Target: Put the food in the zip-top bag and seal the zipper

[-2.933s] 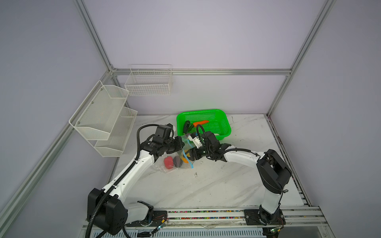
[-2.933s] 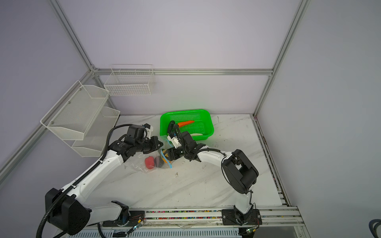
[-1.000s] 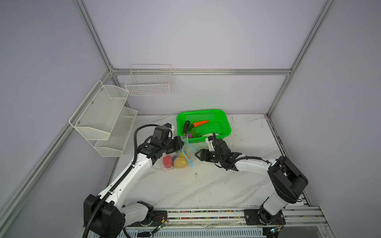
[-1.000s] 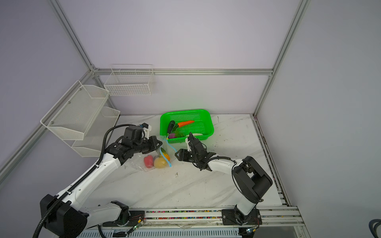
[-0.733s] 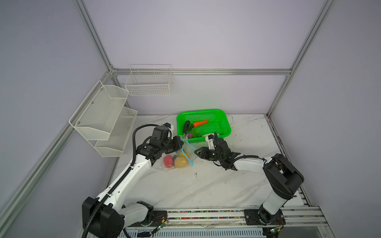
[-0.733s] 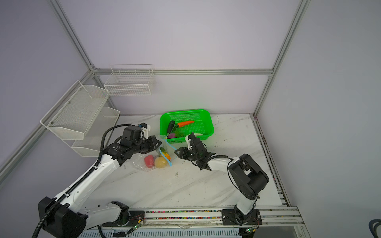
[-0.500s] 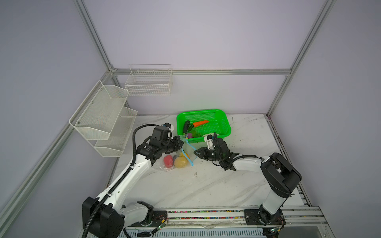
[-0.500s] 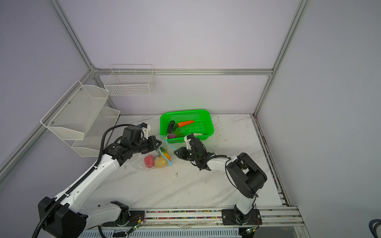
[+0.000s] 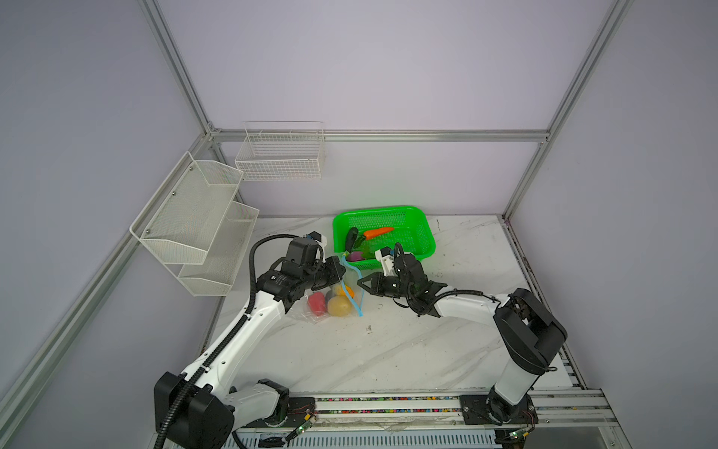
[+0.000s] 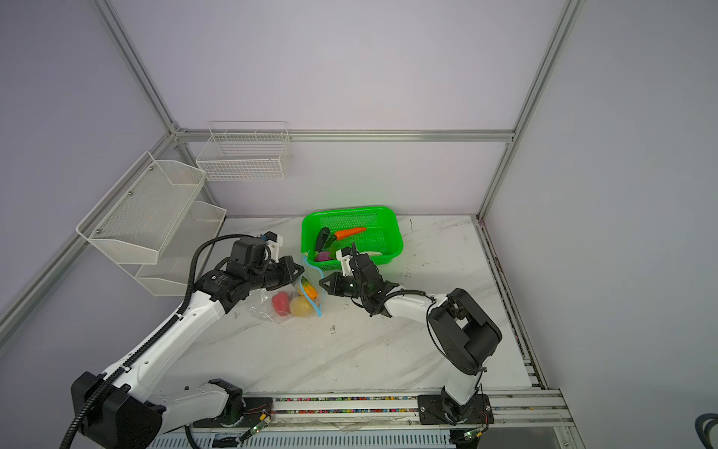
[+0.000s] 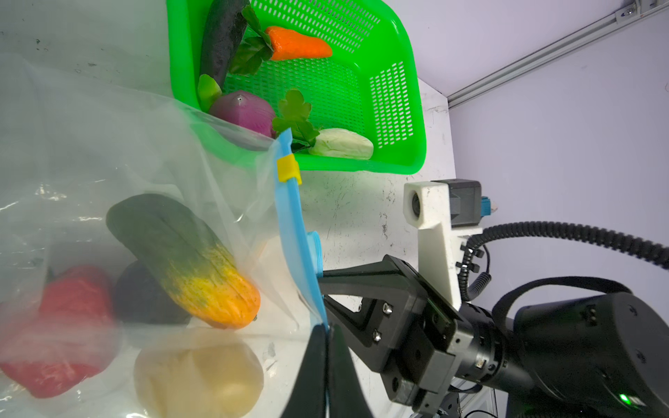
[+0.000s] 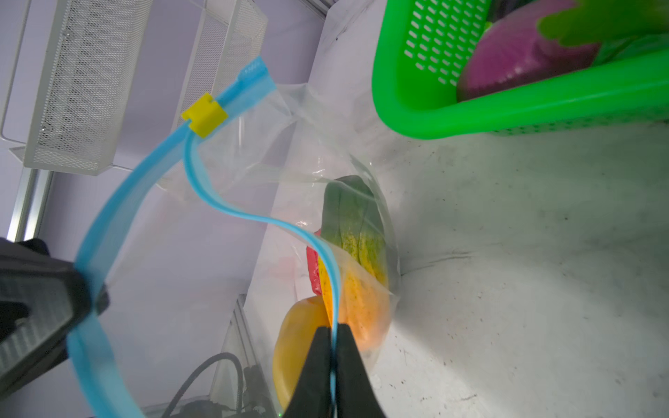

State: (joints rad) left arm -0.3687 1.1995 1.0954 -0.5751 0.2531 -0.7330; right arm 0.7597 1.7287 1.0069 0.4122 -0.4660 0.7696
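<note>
The soft, slippery clear plastic zip-top bag (image 11: 108, 144) sags on the desk (image 9: 388, 350) between the left end effector (image 11: 327, 336) and right end effector (image 12: 333, 336), both pinching its firmer thin blue zipper strip (image 12: 123, 202), likely the best hold.

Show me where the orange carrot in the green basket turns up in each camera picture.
Top view: carrot in the far half of the green basket, beside the eggplant.
Top view: carrot, same spot.
Left wrist: carrot in the basket, beyond the zip-top bag.
Right wrist: not in it.
Shared landmark: green basket.
</note>
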